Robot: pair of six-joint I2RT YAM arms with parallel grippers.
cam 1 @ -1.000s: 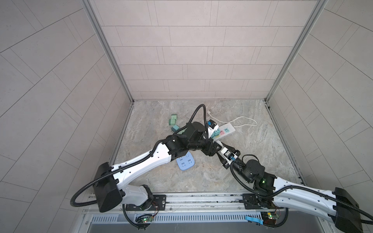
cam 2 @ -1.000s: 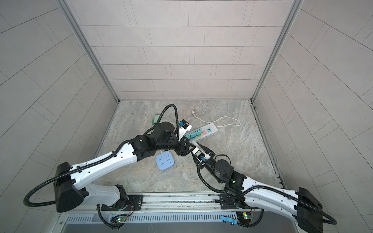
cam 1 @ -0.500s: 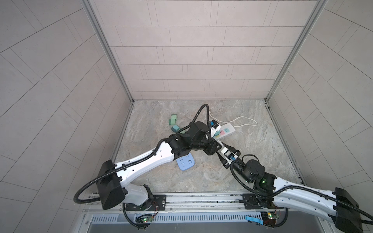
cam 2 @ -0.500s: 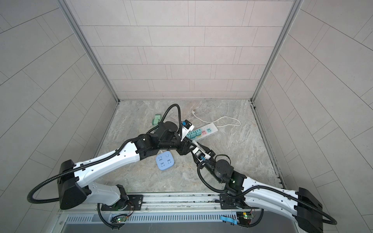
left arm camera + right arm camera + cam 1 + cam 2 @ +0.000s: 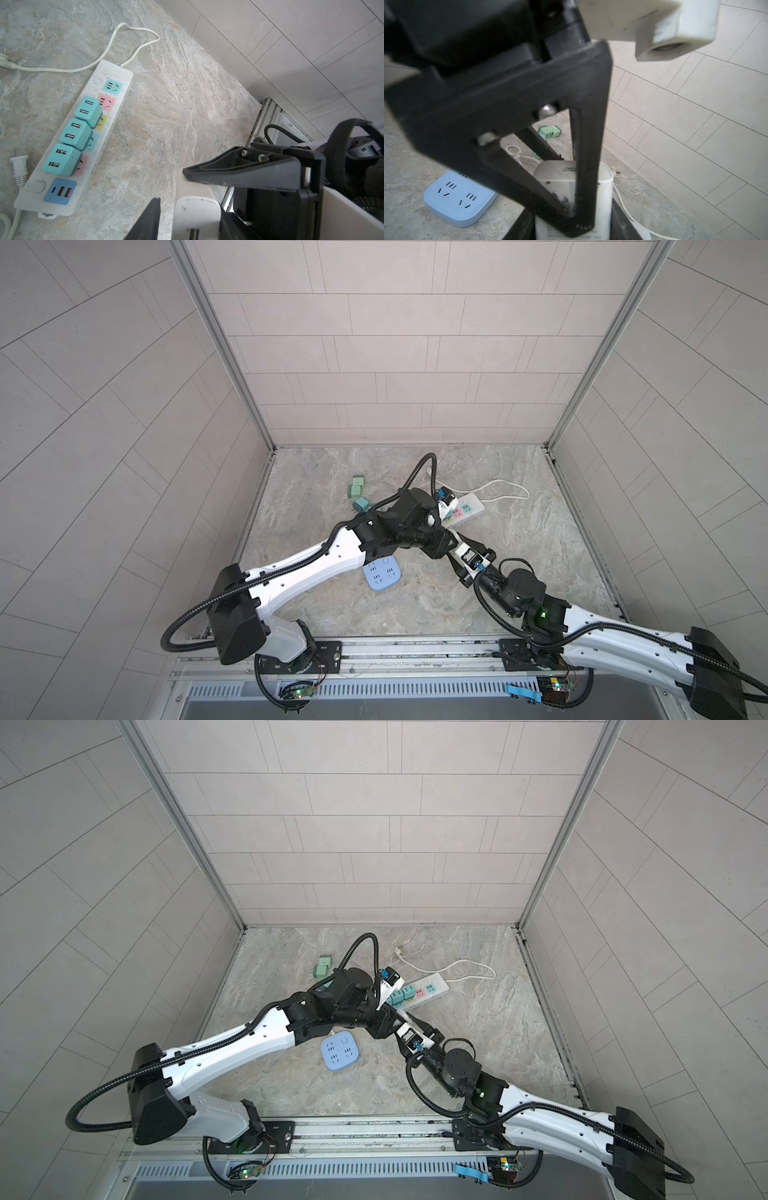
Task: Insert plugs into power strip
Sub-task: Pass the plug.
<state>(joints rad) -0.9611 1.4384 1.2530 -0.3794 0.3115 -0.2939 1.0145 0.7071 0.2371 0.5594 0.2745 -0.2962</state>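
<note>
the two arms meet over the middle of the marble floor (image 5: 519, 489), just on the near side of the power strip (image 5: 113, 68), and the white charger block (image 5: 196, 214) is up off the floor between both tools. the right gripper (image 5: 571, 212) has the block clamped between its two black fingers, as its own wrist view shows. the left gripper (image 5: 189, 205) brackets the same block from the other two sides. one finger lies flat against it, but beside the other a thin strip of floor shows in the left wrist view, so i cannot tell whether it grips the block or only frames it. the power strip lies slantwise, partly hidden by the left arm in both top views, and its white cord (image 5: 116, 35) loops away toward the back wall. three teal plugs (image 5: 75, 134) stand in a row in its sockets, next to the blue usb panel. the pink and teal sockets past them are free. a small white plug (image 5: 19, 164) lies just beside the strip. four loose plugs (image 5: 354, 490) – mint and teal – lie close together, well to the left of the strip. a blue square strip (image 5: 340, 1052) lies flat near the left forearm.
</note>
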